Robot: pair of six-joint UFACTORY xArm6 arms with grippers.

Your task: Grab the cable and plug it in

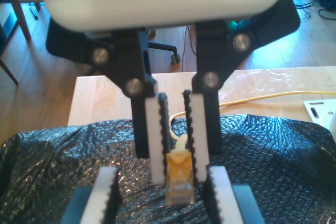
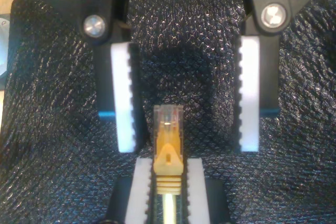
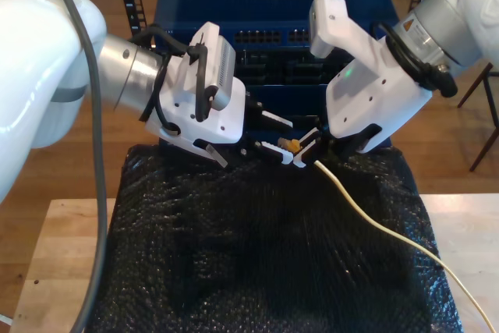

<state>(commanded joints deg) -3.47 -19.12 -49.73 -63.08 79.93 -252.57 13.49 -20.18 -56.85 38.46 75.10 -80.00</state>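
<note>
The cable's clear-tipped yellow plug (image 2: 168, 135) is held by my second gripper (image 2: 168, 162), which is shut on its boot just behind the tip. The plug (image 1: 179, 177) points at my first gripper (image 1: 163, 170), whose white toothed pads stand open on either side of the tip without touching it. In the exterior view the plug (image 3: 290, 146) hangs between the two grippers above the black wrap. My first gripper (image 3: 277, 139) comes from the exterior view's left and my second gripper (image 3: 304, 154) from its right. The yellow cable (image 3: 374, 216) trails toward the exterior view's lower right.
Black bubble wrap (image 3: 257, 255) covers the wooden table (image 3: 47, 271). A blue rack with rows of network ports (image 3: 273, 37) stands just behind the grippers. A white bracket (image 1: 320, 111) lies on the bare wood near the cable (image 1: 273, 97).
</note>
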